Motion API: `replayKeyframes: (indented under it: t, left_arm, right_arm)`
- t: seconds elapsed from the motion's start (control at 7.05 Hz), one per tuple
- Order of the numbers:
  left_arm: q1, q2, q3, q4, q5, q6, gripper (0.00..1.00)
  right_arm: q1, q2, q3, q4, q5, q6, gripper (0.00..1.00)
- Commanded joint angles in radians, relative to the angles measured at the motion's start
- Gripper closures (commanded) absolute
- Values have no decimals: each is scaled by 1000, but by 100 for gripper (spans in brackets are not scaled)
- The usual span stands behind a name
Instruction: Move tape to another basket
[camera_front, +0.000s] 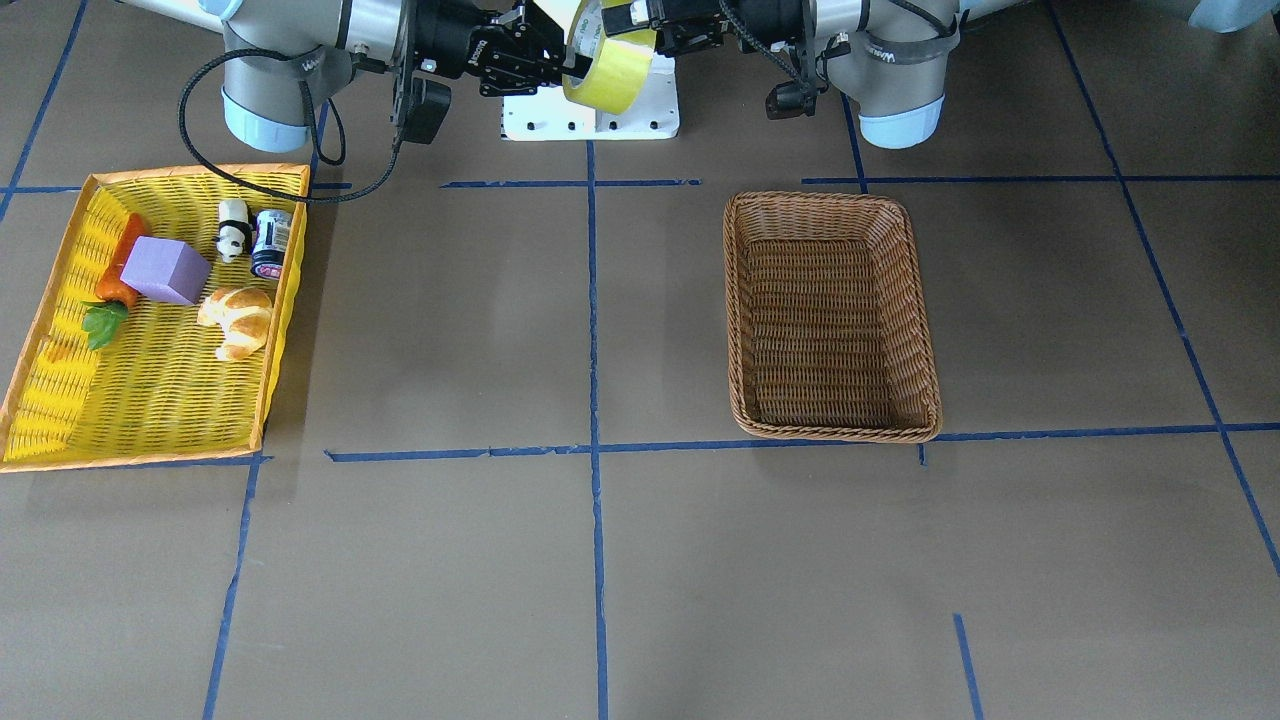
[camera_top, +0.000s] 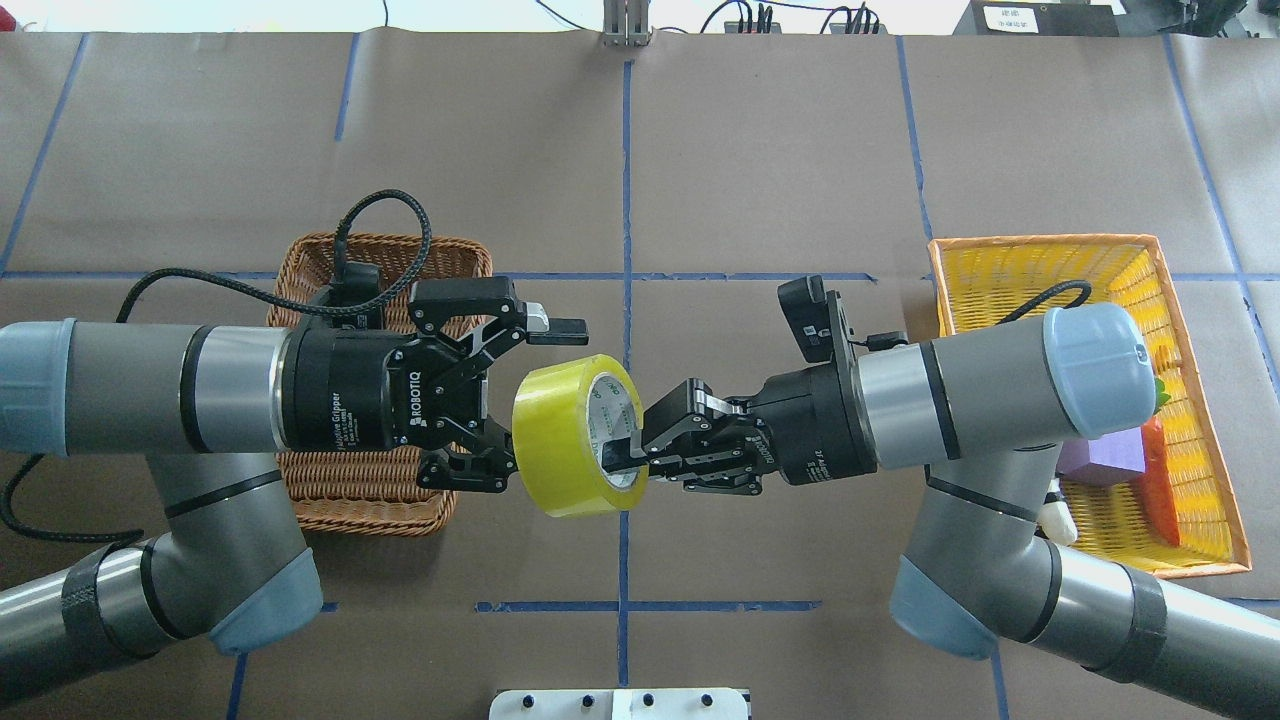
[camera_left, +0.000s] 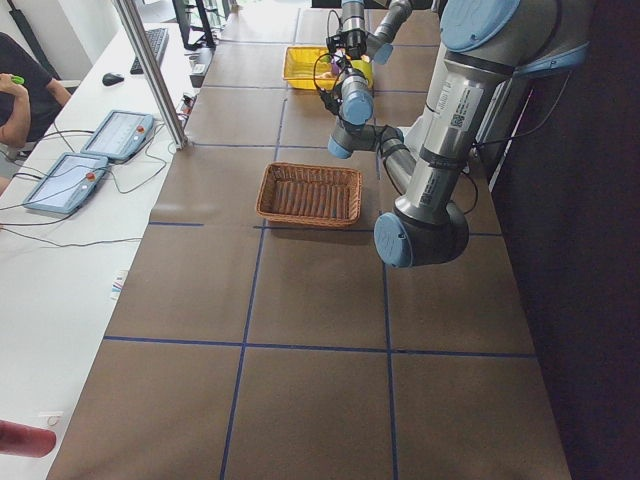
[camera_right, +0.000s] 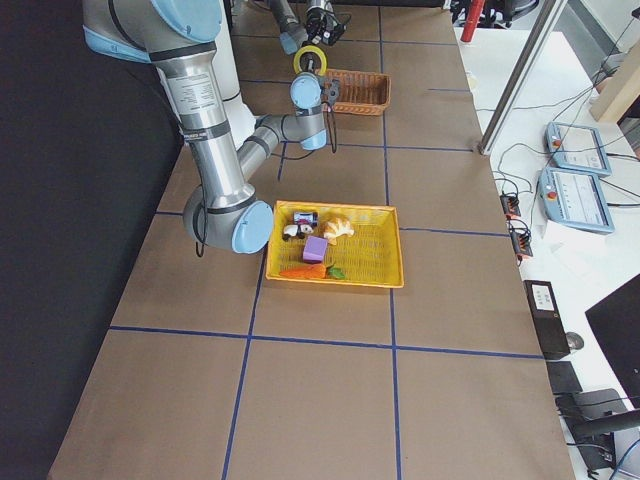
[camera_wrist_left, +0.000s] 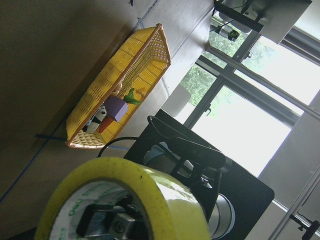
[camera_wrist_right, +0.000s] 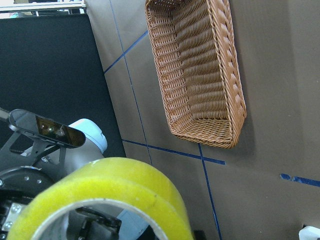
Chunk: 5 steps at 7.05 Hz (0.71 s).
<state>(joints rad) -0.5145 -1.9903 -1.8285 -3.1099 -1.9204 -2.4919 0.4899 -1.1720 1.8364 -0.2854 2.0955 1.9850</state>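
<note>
The tape (camera_top: 572, 436), a wide yellow roll with a white printed core, hangs in mid-air above the table's middle line. My right gripper (camera_top: 628, 452) is shut on the tape's wall, with one finger inside the core. My left gripper (camera_top: 530, 400) is open, and its fingers (camera_top: 556, 328) straddle the roll's other side. I cannot tell whether they touch it. The brown wicker basket (camera_front: 830, 315) sits empty on the table, partly under my left wrist (camera_top: 340, 400). The tape also fills the bottom of the left wrist view (camera_wrist_left: 130, 200) and the right wrist view (camera_wrist_right: 110, 195).
A yellow tray with an orange rim (camera_front: 60, 400) lies on my right side. It holds a purple block (camera_front: 165, 270), a carrot (camera_front: 118, 275), a croissant (camera_front: 237, 320), a panda toy (camera_front: 233, 230) and a small can (camera_front: 271, 243). My white base plate (camera_front: 590, 115) lies at the table edge between my arm bases.
</note>
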Motion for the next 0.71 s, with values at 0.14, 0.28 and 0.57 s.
replayKeyframes:
  t: [0.14, 0.28, 0.57]
  left_arm:
    - [-1, -1, -2, 2, 1, 1, 3]
    - [1, -1, -3, 2, 1, 1, 6]
    - [1, -1, -3, 4, 1, -1, 13]
  right_arm:
    - [-4, 0, 0, 0, 0, 0, 96]
    - [-4, 2, 0, 0, 0, -2, 95]
    - [-4, 2, 0, 2, 0, -2, 55]
